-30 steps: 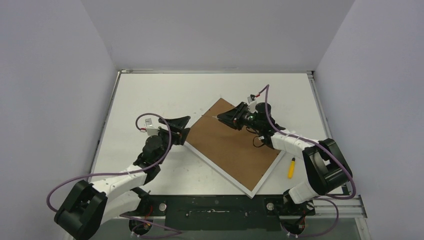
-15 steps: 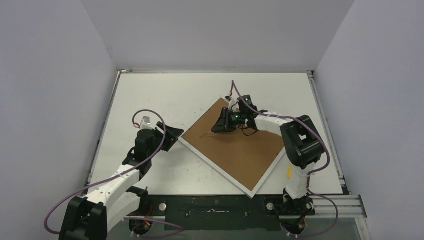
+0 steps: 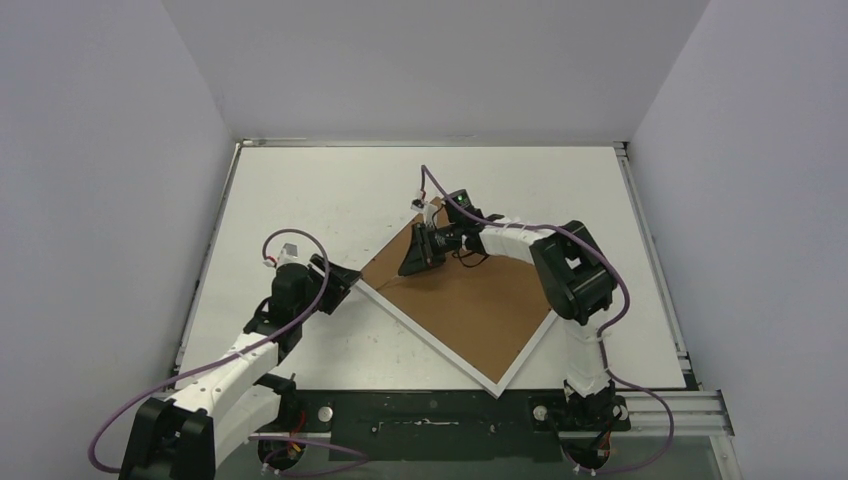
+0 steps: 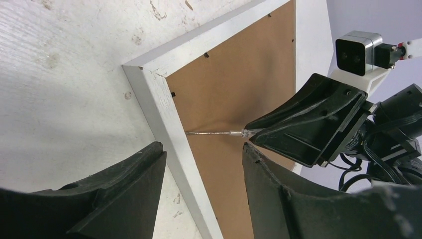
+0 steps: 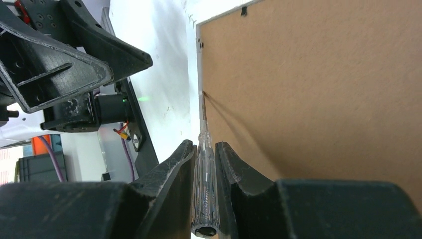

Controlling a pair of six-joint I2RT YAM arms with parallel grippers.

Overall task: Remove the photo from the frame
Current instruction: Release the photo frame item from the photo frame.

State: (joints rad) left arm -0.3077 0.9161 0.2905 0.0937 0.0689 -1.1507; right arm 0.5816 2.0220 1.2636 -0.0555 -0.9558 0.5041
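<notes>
The frame (image 3: 430, 335) lies face down on the table, with its brown backing board (image 3: 470, 300) up. The photo is hidden under that board. My right gripper (image 3: 415, 258) is shut on a clear-handled screwdriver (image 5: 205, 179). The metal tip of the screwdriver (image 4: 219, 133) touches the seam between the board (image 5: 308, 89) and the white border (image 4: 164, 124) on the left side. My left gripper (image 4: 203, 147) is open low over the frame's left corner. One of its fingers is over the table and the other over the board, and nothing is gripped.
The two grippers face each other closely across the frame's left edge, and the left arm (image 5: 64, 64) fills the upper left of the right wrist view. White walls enclose the table, with a metal rail (image 3: 650, 260) on its right side. The black base plate (image 3: 430, 425) runs along the near edge.
My right gripper has carried the screwdriver leftward across the backing board to its left edge. The left gripper has drawn back slightly toward the near left and its jaws have narrowed.
</notes>
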